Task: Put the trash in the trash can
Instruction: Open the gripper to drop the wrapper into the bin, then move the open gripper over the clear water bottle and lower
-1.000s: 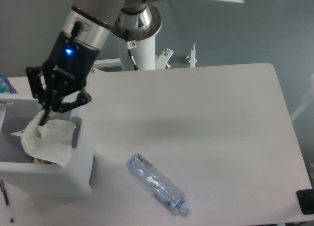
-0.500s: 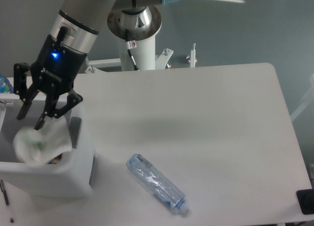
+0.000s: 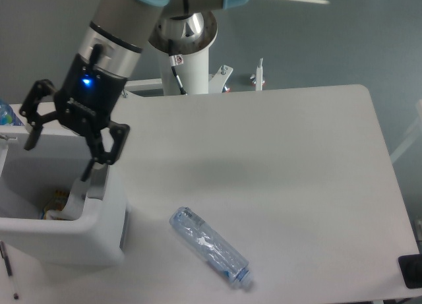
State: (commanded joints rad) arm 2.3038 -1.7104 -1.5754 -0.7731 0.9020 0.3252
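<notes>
A clear, wrinkly water bottle [image 3: 210,248] lies on its side on the white table, near the front edge. The white boxy trash can [image 3: 72,231] stands at the left edge; a bit of colourful litter shows at its bottom. My gripper [image 3: 59,152] hangs open above the can's opening with nothing between its black fingers [image 3: 99,160]. It is well to the left of the bottle. No small clear cup is in view.
The arm's white base column [image 3: 188,60] rises behind the table [image 3: 283,165]. A pen [image 3: 8,271] lies at the front left beside the can. A dark object [image 3: 411,271] sits at the front right corner.
The gripper held a crumpled white tissue over the can, then opened; the tissue dropped into the can and still shows in part. The gripper has sunk slightly and spread wider.
</notes>
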